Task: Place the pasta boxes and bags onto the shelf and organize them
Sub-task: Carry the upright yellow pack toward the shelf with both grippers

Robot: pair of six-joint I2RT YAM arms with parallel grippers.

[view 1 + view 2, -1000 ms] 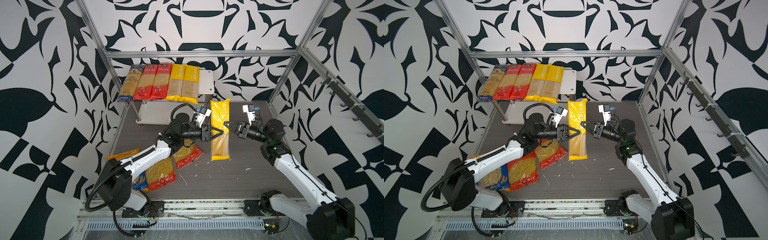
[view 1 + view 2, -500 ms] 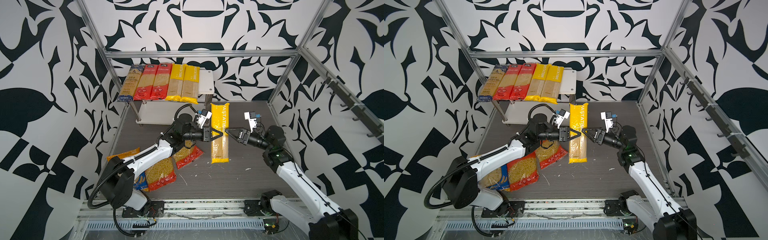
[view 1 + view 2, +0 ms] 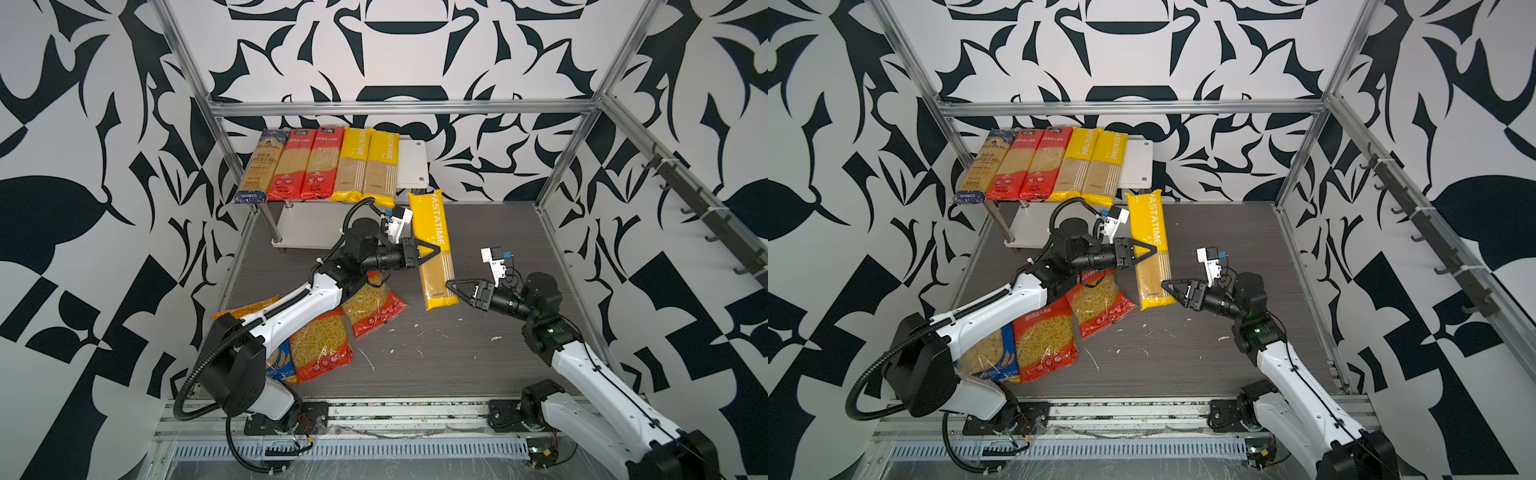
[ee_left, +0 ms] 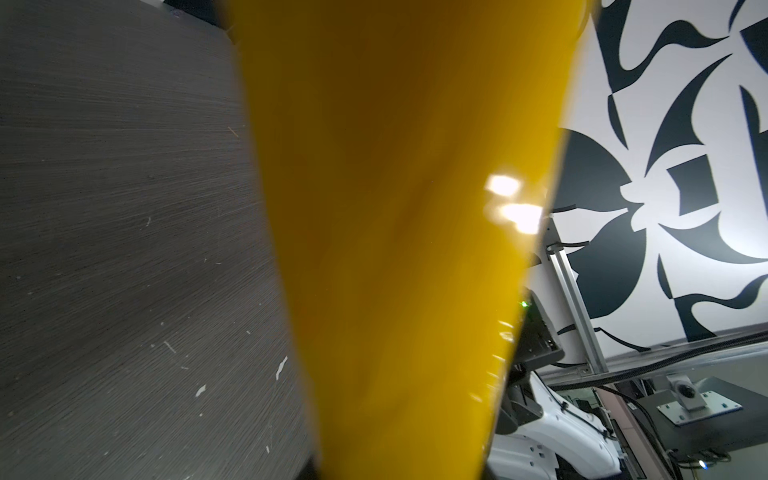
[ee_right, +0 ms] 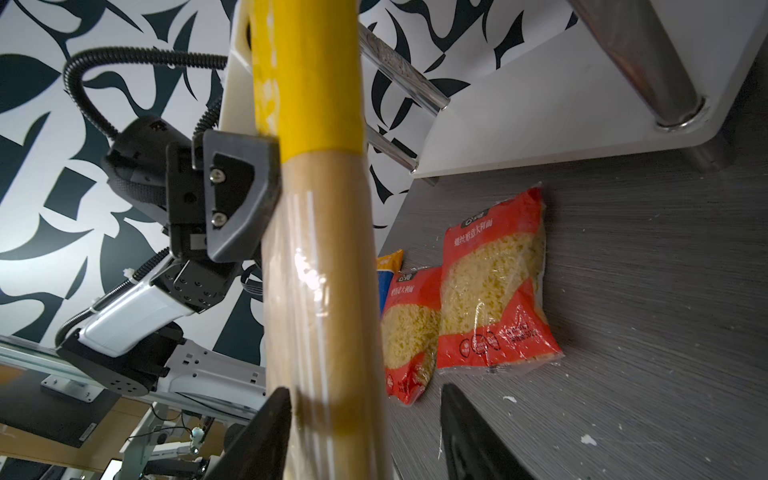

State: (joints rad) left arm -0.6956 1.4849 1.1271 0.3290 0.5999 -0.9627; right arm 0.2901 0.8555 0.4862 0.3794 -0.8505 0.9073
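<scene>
Note: your left gripper (image 3: pixel 434 250) pinches the yellow packet (image 3: pixel 430 216) labelled PASTATIME; right gripper (image 3: pixel 451 286) stands spread at its lower end, a gap only the right wrist view shows.

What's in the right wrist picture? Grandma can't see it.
A long yellow pasta packet hangs close up, clamped by the left gripper. The right gripper stands open near it; two red pasta bags lie on the table.

On the dark desk (image 3: pixel 457 365): pale crumbs (image 3: pixel 494 338), a short red bag (image 3: pixel 374 309), a second red bag (image 3: pixel 320 347), a blue-orange bag (image 3: pixel 281 365). On the shelf (image 3: pixel 412 166) top board: five long packets (image 3: pixel 318 166) side by side.
</scene>
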